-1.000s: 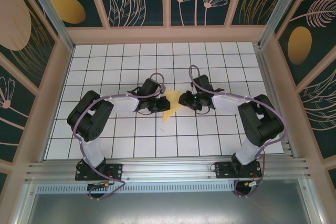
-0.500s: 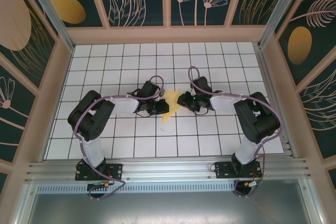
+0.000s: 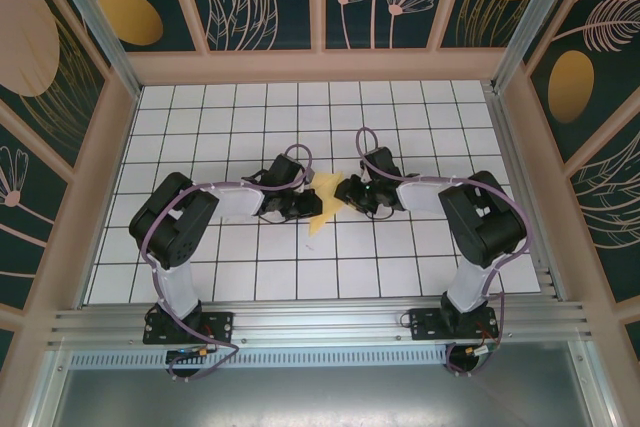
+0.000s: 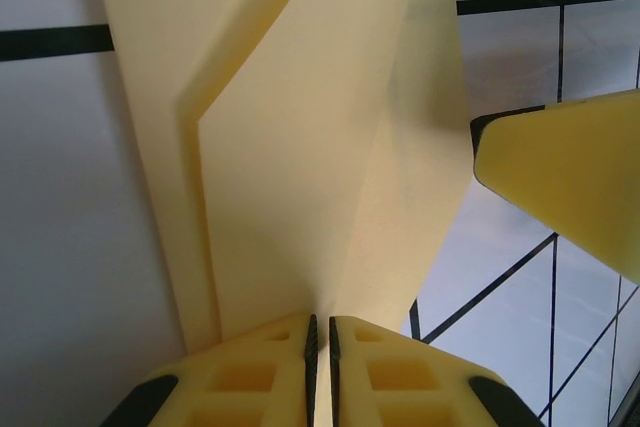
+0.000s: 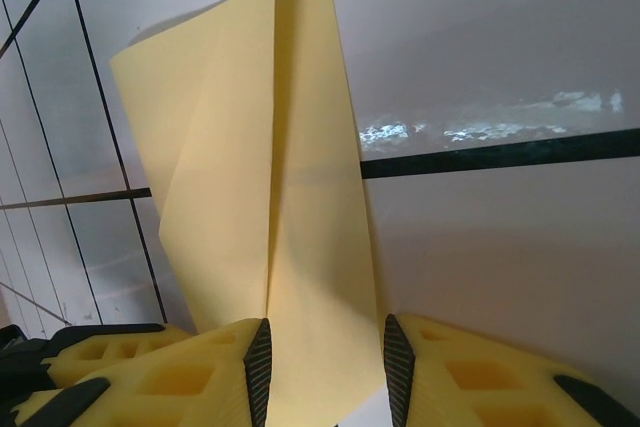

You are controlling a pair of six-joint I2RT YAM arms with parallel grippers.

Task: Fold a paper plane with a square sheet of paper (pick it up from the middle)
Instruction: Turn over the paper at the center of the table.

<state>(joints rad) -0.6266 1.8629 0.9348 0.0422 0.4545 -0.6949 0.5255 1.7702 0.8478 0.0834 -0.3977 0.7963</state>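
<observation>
Broadly, the white gridded counter is occupied at its middle by both arms, which are bent inward so that the two claws meet from opposite sides. Between them lies the yellow paper sheet, already creased into a narrow, pointed shape with its tip aimed toward the near edge. It appears to be partly raised off the counter rather than laid flat, though how far cannot be told.

In the left wrist view the paper is seen fanning out of the left claw, whose jaws are pressed together on the fold line. This is presumably done so that the centre crease is pinned while the other side is worked.

The right claw is set partly open, its jaws straddling the opposite end of the sheet without clearly pinching it. This placement is judged to prepare either a wing fold or a fresh grip, with the wings not yet finished.
</observation>
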